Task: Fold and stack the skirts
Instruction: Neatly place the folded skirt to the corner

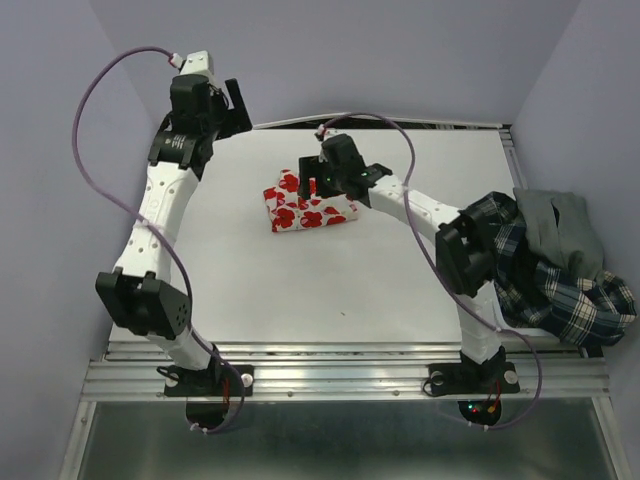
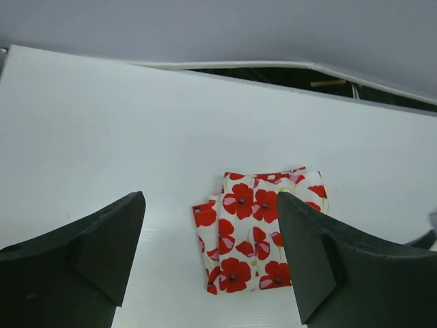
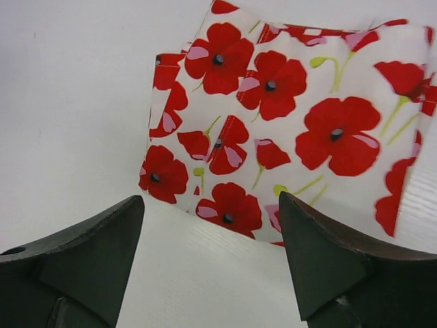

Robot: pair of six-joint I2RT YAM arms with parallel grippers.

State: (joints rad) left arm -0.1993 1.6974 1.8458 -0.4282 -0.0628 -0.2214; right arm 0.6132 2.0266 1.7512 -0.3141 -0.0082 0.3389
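**Poppy skirt folded on the table, both claws open**

The red skirt (image 1: 310, 212), white cloth printed with red poppies, lies folded into a small flat rectangle on the table (image 1: 300, 290). It sits about midway between the left and right edges and nearer the far edge than the near one. Its sides run a little askew to the table's edges. In the right wrist view the stacked layers show along one side of the fold, and the cloth lies flat on the white surface.

The right claw (image 1: 312, 183) hangs over the far part of the red skirt, with the right arm (image 1: 420, 210) reaching in from the near right corner. Its fingers (image 3: 102, 260) stand wide apart, with no cloth caught between them. Whether a fingertip touches the skirt cannot be told.

The left claw (image 1: 238, 100) is raised near the far left corner, well apart from the red skirt. Its jaws are also spread and hold nothing. Its wrist camera shows the folded rectangle on the table between and beyond the two fingers.

The grey skirt (image 1: 560, 225) and the plaid skirt (image 1: 545, 285) lie unfolded in one rumpled heap at the right edge, spilling past it. The grey one is on the far side. The plaid one is nearer, just beside the elbow of the right arm.
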